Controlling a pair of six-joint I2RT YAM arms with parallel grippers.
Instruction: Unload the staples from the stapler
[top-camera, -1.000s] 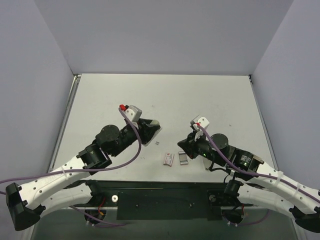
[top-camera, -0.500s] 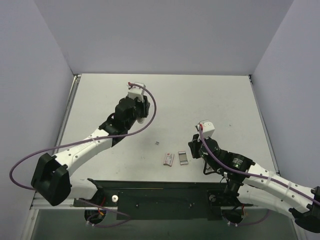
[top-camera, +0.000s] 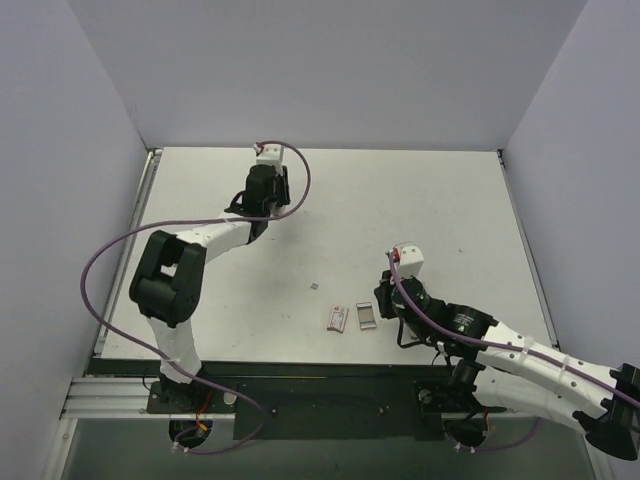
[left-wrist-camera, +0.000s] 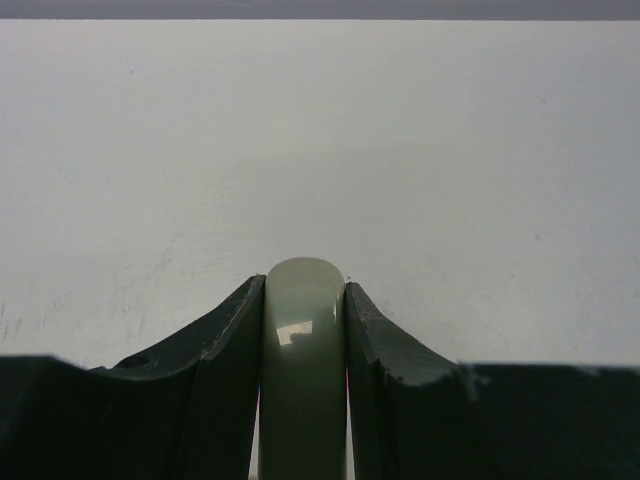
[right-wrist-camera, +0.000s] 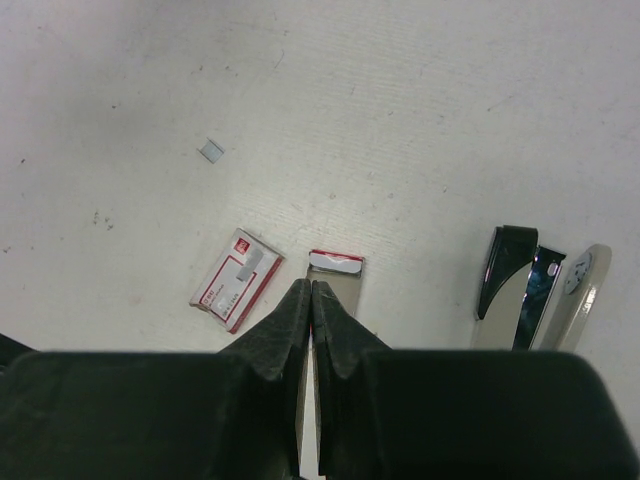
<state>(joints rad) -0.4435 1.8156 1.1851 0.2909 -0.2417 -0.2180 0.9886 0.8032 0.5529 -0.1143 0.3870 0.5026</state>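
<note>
Starting at the left, the left arm (top-camera: 215, 235) is seen stretched toward the far left part of the tabletop (top-camera: 430, 190). In its wrist view the left pincer (left-wrist-camera: 305, 290) is clamped on a plain olive-grey bar (left-wrist-camera: 305, 370) with a rounded, glossy tip. The bar is gripped on both sides by the dark fingers (left-wrist-camera: 225, 340), and its tip reaches just past them. Only bare tabletop is seen ahead of it.

Nearer the middle of the tabletop, a tiny grey fragment (right-wrist-camera: 210, 150) is found lying alone. A small labelled box (right-wrist-camera: 237, 280) with red edging lies flat nearer the arms. Just to its right, apart from it, a small grey tray (right-wrist-camera: 335, 268) with a red-and-white far end is seen.

The right pincer (right-wrist-camera: 311, 290) is clenched, its fingertips pressed together with nothing between them. Its tips are seen over the near end of the grey tray; they do not touch it.

The stapler (right-wrist-camera: 530, 290) lies on the tabletop to the right of the right pincer, apart from it and well apart from the left pincer. Its black end points away from the arms and its silver body runs back toward them, the near end being hidden by the pincer's housing. A pale rounded strip (right-wrist-camera: 585, 285) with a round mark lies along its right side; whether the two are joined cannot be told.
</note>
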